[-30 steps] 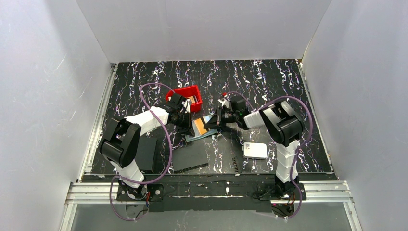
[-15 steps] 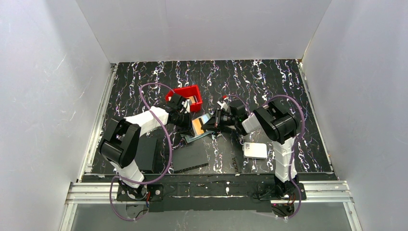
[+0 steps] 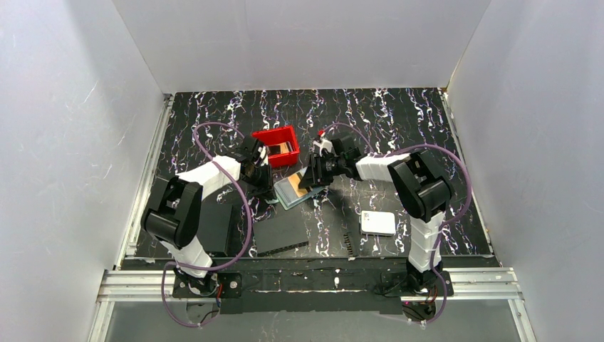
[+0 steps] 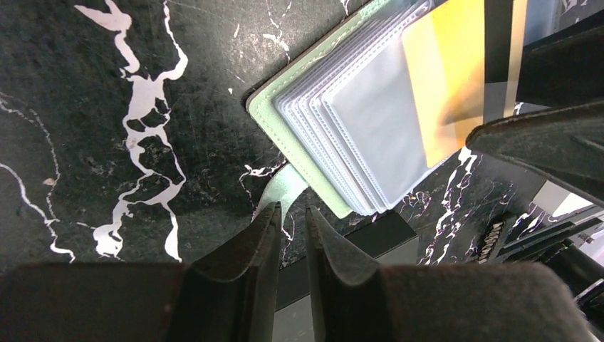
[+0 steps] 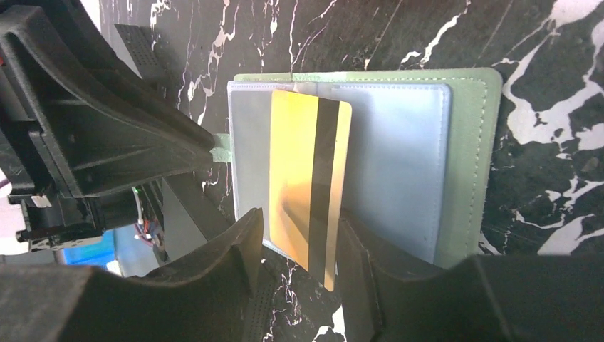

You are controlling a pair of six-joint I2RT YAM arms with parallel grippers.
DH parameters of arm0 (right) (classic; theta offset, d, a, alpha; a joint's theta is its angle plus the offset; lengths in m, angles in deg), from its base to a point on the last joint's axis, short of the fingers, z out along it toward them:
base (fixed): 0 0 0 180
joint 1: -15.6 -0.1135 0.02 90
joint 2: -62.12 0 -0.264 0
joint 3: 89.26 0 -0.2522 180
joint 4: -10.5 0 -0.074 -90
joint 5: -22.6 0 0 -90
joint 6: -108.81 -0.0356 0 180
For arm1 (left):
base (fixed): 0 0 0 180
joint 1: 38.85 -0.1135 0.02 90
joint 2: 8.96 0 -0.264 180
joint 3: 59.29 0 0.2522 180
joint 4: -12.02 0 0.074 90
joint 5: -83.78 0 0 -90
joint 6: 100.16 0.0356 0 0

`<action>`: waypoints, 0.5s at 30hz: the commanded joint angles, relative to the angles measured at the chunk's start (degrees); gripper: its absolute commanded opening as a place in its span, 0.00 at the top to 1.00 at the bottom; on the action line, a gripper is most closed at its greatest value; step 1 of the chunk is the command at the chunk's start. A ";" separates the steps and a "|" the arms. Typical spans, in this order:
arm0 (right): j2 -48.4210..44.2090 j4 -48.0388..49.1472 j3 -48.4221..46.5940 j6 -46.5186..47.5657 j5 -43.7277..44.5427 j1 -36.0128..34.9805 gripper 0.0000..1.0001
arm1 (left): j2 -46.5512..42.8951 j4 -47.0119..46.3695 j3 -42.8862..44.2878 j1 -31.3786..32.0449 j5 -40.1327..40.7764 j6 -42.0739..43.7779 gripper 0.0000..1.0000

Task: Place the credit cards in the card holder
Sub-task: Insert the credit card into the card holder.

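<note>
scene: we see both arms reaching in over the middle of the table (image 3: 399, 135), their grippers facing each other across the holder.
holder (image 3: 286, 192): it lies open and flat on the table, pale see-through pockets up and green cover beneath. it sits just on the near side of the bin, between the two grippers.
card (image 5: 292, 164): orange, with a dark stripe along it. it lies face up across the pockets, and its near end juts out past the holder's edge. we cannot tell whether any of it is tucked into a pocket.
right gripper (image 5: 303, 222): jaws apart, with a finger on each side of the card's jutting end. a sliver of pocket shows between one finger and the card.
left gripper (image 4: 292, 211): jaws parted by a narrow slit, with bare table showing through it. the tips are low over the table, on the side of the holder away from the right gripper.
tab (image 4: 283, 191): a pale green strap off the holder's cover, with its end just at the left gripper's tips.
bin (image 3: 271, 135): red and upright. something tan shows inside, too small for us to name.
box (image 3: 377, 222): white and rounded, on the table by the right arm, well apart from the holder.
slabs (image 3: 283, 236): flat black rectangles near the left arm's base.
</note>
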 commanded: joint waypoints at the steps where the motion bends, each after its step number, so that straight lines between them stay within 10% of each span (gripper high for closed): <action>1: 0.66 -8.13 -3.07 6.98 3.23 0.28 0.48 | 1.72 -0.43 0.23 0.20 -0.83 -0.22 0.83; 15: 3.46 -8.02 -5.92 18.62 0.49 -5.41 0.60 | 4.98 -1.77 2.91 1.02 0.57 0.37 0.85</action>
